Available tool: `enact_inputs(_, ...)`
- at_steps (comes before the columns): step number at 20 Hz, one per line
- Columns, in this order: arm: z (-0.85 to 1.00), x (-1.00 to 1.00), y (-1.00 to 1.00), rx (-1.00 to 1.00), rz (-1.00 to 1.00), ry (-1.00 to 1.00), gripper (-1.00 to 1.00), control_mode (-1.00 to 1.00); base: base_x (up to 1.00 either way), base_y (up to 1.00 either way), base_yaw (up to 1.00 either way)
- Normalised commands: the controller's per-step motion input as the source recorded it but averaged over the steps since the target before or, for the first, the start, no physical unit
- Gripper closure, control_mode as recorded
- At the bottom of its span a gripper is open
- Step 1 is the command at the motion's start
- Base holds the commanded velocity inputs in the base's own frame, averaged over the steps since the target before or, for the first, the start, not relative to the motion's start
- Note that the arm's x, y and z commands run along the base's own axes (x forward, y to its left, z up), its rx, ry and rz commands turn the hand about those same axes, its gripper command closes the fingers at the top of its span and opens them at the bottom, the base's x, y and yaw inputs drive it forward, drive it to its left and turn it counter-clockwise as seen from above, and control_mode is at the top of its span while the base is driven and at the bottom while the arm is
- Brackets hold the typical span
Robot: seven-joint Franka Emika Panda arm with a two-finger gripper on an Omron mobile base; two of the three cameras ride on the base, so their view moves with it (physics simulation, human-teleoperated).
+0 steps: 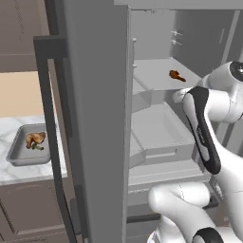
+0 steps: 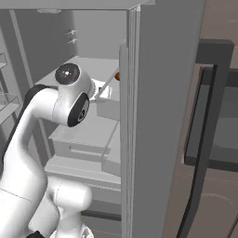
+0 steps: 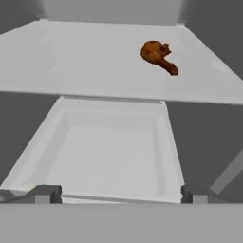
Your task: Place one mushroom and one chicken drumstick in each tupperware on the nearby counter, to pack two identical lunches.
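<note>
**One drumstick on the fridge shelf, ahead of spread, empty fingers**

One gripper [image 3: 118,193] shows in the hand view with its two dark finger tips [image 3: 46,193] set wide apart at the bottom, nothing between them. Directly beyond them lies an open pale drawer [image 3: 163,142], and past its far edge runs the white fridge shelf [image 3: 71,57].

On that shelf, ahead of the gripper and off toward its right finger, lies a chicken drumstick [image 3: 158,55], well apart from the fingers. In the hand view its long axis runs diagonally: the thick reddish-brown end sits up and to the left, the thin bony end points down and to the right, toward the shelf's front edge. From the left base view the same drumstick [image 1: 177,75] lies flat on the shelf inside the open fridge, thin end toward the right, just beyond the arm's wrist.

Farther out, left of the open fridge door [image 1: 95,118], a grey tupperware [image 1: 16,154] rests on the marble counter [image 1: 9,128], holding a second drumstick [image 1: 34,139] with a small dark greenish lump beside it, too small to name.
</note>
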Motion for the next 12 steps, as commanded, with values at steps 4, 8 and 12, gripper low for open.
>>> enact_inputs(4,0.41,0.60,0.00,0.00,-0.01,-0.02,-1.00,-1.00,0.00,0.00,0.00)
enact_inputs(8,0.42,0.54,0.00,0.00,-0.02,-0.01,-1.00,-1.00,0.00,0.00,0.00)
enact_inputs(12,0.19,0.59,0.00,0.00,-0.02,0.00,-1.00,-1.00,0.00,0.00,0.00)
